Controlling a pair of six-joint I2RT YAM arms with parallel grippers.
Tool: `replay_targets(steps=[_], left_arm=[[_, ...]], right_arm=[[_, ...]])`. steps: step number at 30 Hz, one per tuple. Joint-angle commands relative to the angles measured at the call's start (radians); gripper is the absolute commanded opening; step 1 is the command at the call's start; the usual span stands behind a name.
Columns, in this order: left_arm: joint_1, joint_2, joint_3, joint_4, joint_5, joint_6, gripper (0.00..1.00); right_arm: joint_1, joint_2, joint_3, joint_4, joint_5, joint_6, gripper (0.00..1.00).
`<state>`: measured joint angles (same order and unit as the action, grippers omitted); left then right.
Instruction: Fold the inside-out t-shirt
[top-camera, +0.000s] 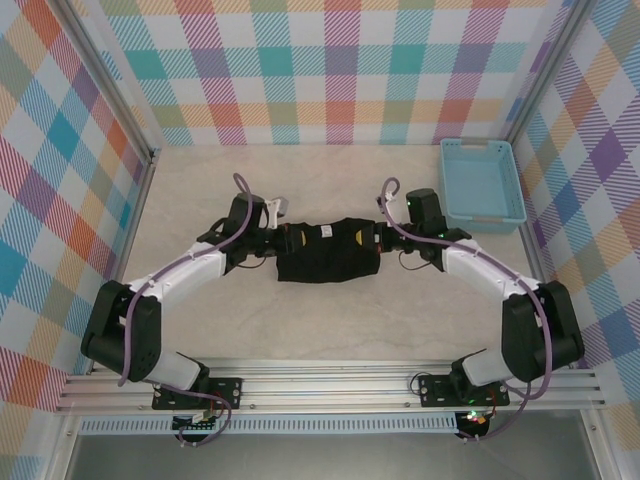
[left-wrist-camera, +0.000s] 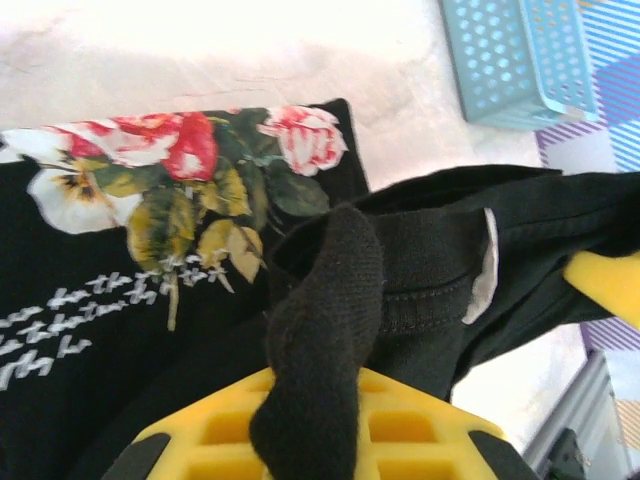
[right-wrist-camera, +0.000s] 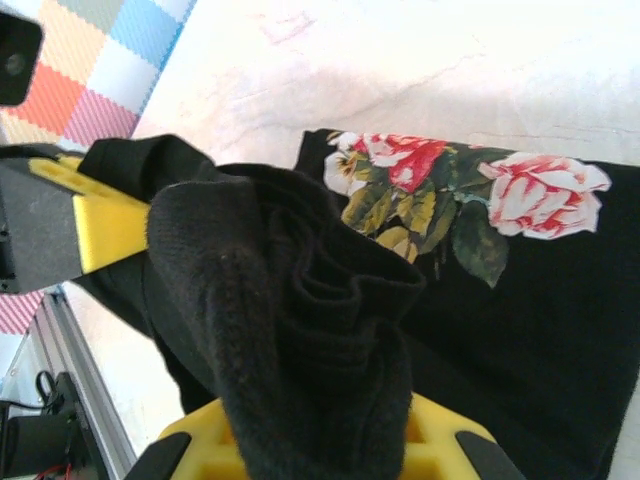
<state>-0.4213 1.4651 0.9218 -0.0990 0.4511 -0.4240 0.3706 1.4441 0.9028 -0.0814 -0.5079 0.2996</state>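
Note:
The inside-out t-shirt (top-camera: 330, 252) is a black bundle stretched between both grippers at the table's middle. My left gripper (top-camera: 283, 240) is shut on its left end and my right gripper (top-camera: 378, 237) on its right end. In the left wrist view a roll of black cloth (left-wrist-camera: 320, 330) runs between the yellow fingers (left-wrist-camera: 420, 425) of the left gripper (left-wrist-camera: 315, 400). A rose print (left-wrist-camera: 200, 170) and a white label (left-wrist-camera: 483, 270) show on the shirt. In the right wrist view bunched black fabric (right-wrist-camera: 300, 300) sits in the right gripper (right-wrist-camera: 320, 420), with the rose print (right-wrist-camera: 450, 185) beyond.
A light-blue plastic basket (top-camera: 482, 185) stands at the back right of the table, also seen as the perforated basket (left-wrist-camera: 520, 60). Plaid walls surround the pale tabletop (top-camera: 330, 320). An aluminium rail (top-camera: 330, 385) runs along the near edge.

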Motion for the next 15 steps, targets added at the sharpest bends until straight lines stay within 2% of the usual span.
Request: replay_targets(steps=[1, 4, 9, 13, 15], left_arm=[[0.007, 0.067, 0.043, -0.02, -0.095, -0.01, 0.0], [0.012, 0.137, 0.077, -0.03, -0.152, 0.012, 0.0], [0.028, 0.287, 0.164, -0.042, -0.214, 0.045, 0.06], [0.038, 0.371, 0.207, -0.068, -0.335, 0.055, 0.13], [0.042, 0.394, 0.213, -0.053, -0.37, 0.058, 0.28]], right_arm=[[-0.002, 0.105, 0.094, -0.029, 0.067, 0.013, 0.0], [-0.002, 0.217, 0.182, -0.055, 0.082, 0.006, 0.0], [-0.004, 0.406, 0.329, -0.139, 0.157, -0.024, 0.01], [-0.008, 0.564, 0.45, -0.207, 0.194, -0.047, 0.12], [-0.013, 0.618, 0.521, -0.244, 0.219, -0.057, 0.24]])
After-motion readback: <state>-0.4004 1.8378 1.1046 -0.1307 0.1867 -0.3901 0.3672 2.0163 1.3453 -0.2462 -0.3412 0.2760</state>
